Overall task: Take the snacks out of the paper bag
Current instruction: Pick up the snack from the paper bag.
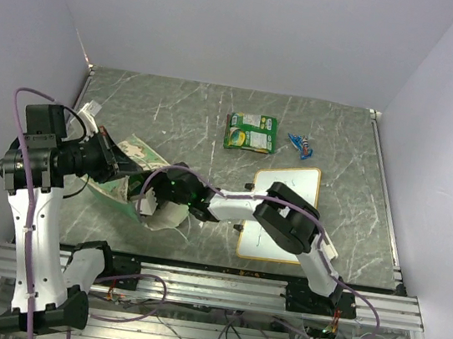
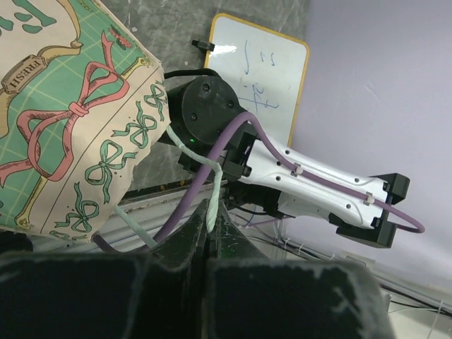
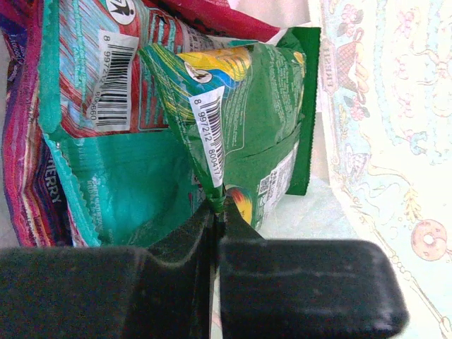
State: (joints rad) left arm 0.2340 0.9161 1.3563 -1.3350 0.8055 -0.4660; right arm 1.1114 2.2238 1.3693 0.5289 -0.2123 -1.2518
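The paper bag (image 1: 129, 174) lies on its side at the left of the table, its mouth toward the right arm. My left gripper (image 2: 210, 226) is shut on the bag's pale string handle (image 2: 214, 191) and holds the bag's patterned side (image 2: 78, 113) up. My right gripper (image 3: 219, 212) is inside the bag, shut on the folded edge of a green snack packet (image 3: 240, 113). A teal and red packet (image 3: 106, 127) and a purple one (image 3: 21, 176) lie beside it in the bag. Another green packet (image 1: 251, 132) and blue candy (image 1: 302, 145) lie out on the table.
A white whiteboard (image 1: 281, 211) with a yellow rim lies at the right front, under the right arm's elbow (image 1: 287, 216). The table's front rail (image 1: 219, 282) runs along the near edge. Walls close in the left, back and right.
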